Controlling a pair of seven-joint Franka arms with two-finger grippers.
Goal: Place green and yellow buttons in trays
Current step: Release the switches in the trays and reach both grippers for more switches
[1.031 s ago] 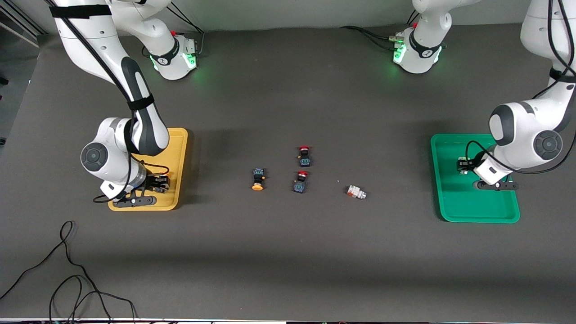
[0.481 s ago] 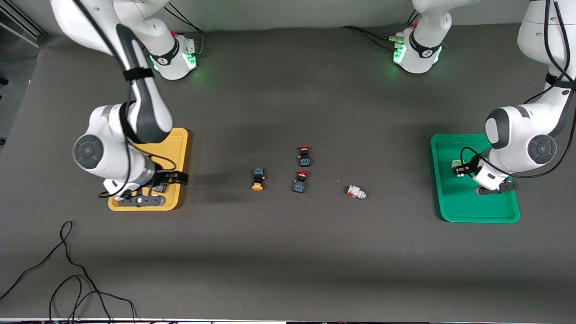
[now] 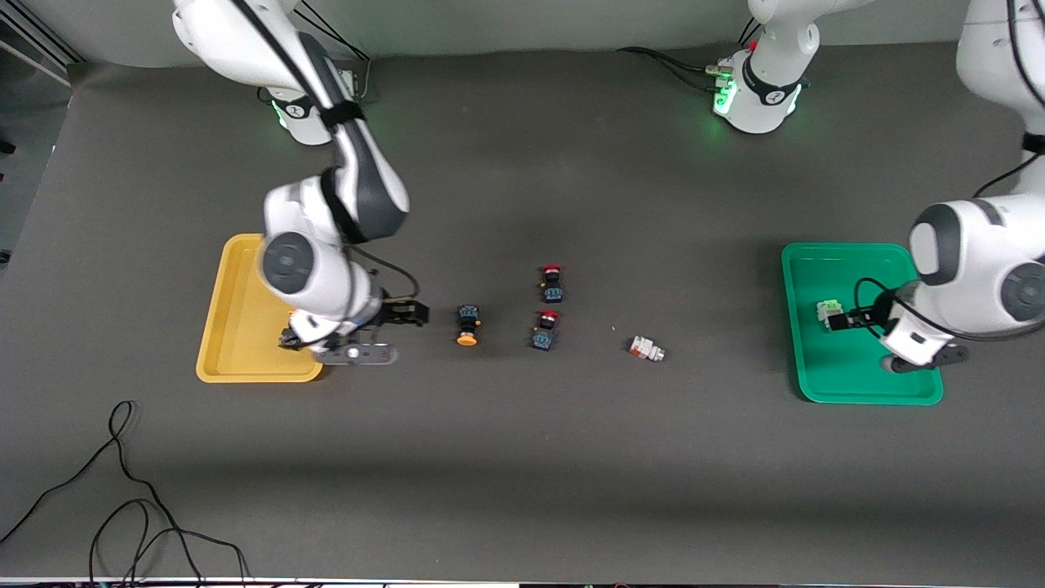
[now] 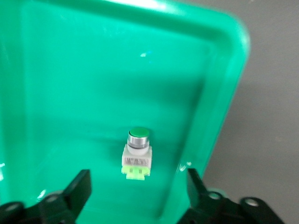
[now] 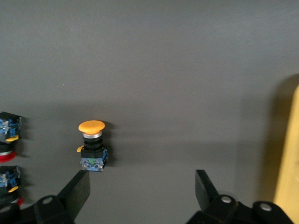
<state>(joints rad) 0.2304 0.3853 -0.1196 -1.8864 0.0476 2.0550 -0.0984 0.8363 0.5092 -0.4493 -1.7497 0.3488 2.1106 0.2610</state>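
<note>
Right gripper (image 3: 406, 314), fingers spread and empty, hangs over the bare table between the yellow tray (image 3: 237, 327) and the yellow button (image 3: 467, 324), with the tray's edge (image 5: 287, 154) showing in its wrist view. This button (image 5: 92, 144) has a wide orange cap on a black and blue body. It lies on the table toward the middle, beside two red buttons (image 3: 552, 282) (image 3: 545, 329), which are not task items. A small dark object (image 3: 287, 336) at the yellow tray's rim is mostly hidden by the arm and cannot be identified.

Left gripper (image 3: 853, 317), also spread and empty, hangs over the green tray (image 3: 857, 376). A green button (image 4: 137, 154) with a whitish body rests on the tray floor just beneath it. A second whitish button (image 3: 646, 349), marked red-orange, lies on the table between the red buttons and the green tray.

Handling, as a judgement: these switches look light, rigid and hard-shelled, so they are unlikely to deform. The rounded caps look slippery, and a light button could skid on first contact. The flat-sided body below the cap is the better place to pinch.
</note>
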